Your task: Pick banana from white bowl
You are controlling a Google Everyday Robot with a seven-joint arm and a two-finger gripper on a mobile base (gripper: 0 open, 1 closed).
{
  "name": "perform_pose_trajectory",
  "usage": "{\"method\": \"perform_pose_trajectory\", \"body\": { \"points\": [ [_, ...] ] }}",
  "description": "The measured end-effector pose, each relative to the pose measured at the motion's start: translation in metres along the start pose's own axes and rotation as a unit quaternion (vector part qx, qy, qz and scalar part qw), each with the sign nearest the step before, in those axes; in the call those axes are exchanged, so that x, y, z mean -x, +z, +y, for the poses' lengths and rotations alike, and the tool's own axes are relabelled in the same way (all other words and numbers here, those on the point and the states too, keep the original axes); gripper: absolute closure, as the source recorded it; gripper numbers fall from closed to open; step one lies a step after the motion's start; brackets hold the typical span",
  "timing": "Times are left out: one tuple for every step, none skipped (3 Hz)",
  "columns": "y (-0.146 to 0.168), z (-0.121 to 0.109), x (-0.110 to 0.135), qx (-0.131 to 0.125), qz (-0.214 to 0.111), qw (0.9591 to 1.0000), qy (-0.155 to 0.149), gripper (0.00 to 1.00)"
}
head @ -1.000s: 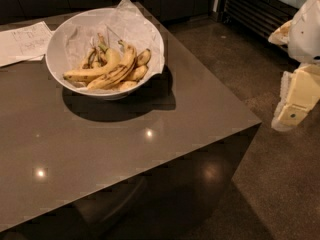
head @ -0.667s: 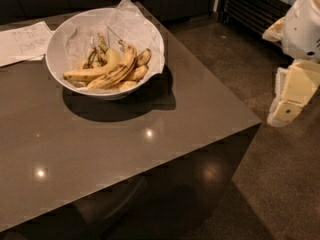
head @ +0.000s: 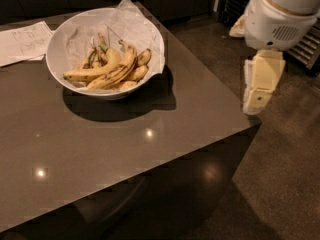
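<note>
The white bowl stands at the far left of the dark table and is lined with crumpled white paper. Several bananas lie in it. The banana, long, curved and brown-streaked, lies across the middle of the pile with its dark stem up toward the back. A cleaner yellow banana lies beside it on the left, and short stubby ones lie at the right. My gripper hangs pointing down off the table's right edge, well to the right of the bowl and holding nothing.
A flat white paper sheet with handwriting lies on the table left of the bowl. The table's right corner sits just below the gripper. Dark floor lies to the right, with a slatted dark unit behind the arm.
The arm and gripper have moved left, closer to the table's right edge. The bowl and bananas have not moved.
</note>
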State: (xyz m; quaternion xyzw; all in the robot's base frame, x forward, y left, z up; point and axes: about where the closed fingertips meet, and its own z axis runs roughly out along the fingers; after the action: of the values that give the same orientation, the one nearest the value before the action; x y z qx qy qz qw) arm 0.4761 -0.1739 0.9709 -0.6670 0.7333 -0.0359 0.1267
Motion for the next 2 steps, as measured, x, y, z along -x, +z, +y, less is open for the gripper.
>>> {"method": "perform_pose_trajectory", "body": {
  "points": [
    [-0.0005, -0.0027, 0.0026, -0.007, -0.003, 1.0000, -0.001, 0.00],
    [-0.0006, -0.0028, 0.0026, -0.007, -0.003, 1.0000, -0.001, 0.00]
  ]
}}
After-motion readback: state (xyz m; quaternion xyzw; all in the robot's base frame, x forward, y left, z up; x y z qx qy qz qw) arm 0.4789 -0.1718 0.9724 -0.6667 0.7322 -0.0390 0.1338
